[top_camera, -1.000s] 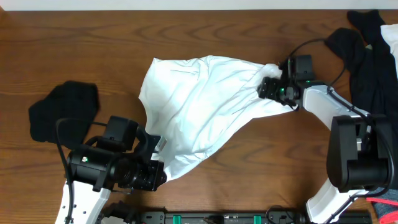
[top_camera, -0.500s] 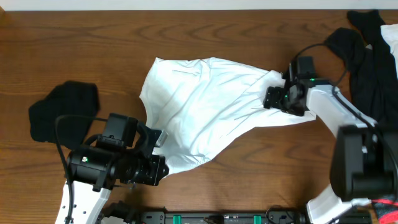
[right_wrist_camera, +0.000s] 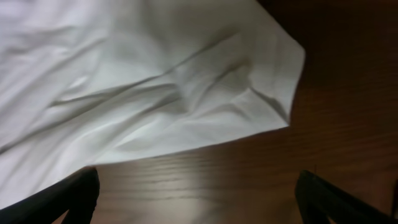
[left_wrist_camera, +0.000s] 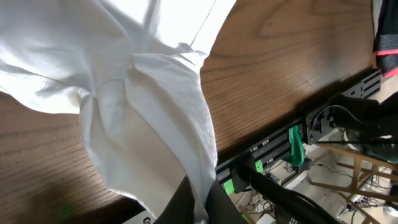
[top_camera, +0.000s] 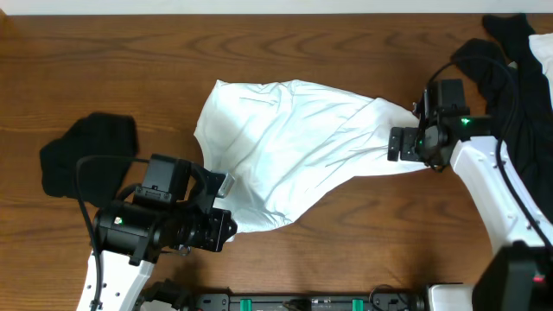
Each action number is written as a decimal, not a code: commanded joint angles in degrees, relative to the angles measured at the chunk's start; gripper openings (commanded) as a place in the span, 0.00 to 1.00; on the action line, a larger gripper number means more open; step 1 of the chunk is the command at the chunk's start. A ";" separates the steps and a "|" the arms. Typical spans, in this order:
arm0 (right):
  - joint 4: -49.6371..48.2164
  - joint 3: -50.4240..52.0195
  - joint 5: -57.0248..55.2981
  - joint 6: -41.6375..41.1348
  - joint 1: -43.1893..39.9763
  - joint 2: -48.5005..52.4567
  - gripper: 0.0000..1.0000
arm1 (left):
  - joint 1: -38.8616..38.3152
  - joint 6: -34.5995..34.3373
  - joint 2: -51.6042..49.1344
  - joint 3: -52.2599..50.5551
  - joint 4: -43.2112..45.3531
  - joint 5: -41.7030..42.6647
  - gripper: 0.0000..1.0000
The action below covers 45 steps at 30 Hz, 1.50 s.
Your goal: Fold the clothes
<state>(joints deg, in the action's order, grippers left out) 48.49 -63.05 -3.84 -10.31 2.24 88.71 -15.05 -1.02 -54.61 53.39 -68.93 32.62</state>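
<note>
A white garment (top_camera: 285, 142) lies crumpled across the middle of the wooden table. My left gripper (top_camera: 223, 226) is shut on its lower front edge; the left wrist view shows the white cloth (left_wrist_camera: 155, 118) pinched between the dark fingers (left_wrist_camera: 200, 208). My right gripper (top_camera: 399, 145) is open and empty at the garment's right corner. In the right wrist view the white cloth (right_wrist_camera: 155, 81) lies flat ahead of the spread fingers (right_wrist_camera: 199, 193), with bare wood between them.
A black garment (top_camera: 86, 151) lies at the left of the table. A pile of dark clothes (top_camera: 505, 78) with a white piece sits at the far right. A black rail with green clips (top_camera: 302, 302) runs along the front edge.
My right gripper let go of the white garment's right corner and moved right. The corner now lies flat on the table. My left gripper stayed shut on the lower edge.
</note>
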 commanded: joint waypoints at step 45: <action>-21.53 0.59 -0.44 -1.36 -2.97 18.29 0.70 | 0.20 0.74 -0.11 0.48 1.36 0.37 0.08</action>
<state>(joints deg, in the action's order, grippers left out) 27.09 -62.89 -3.66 -11.09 -0.43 105.34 -15.05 -1.02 -54.65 53.39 -67.48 32.64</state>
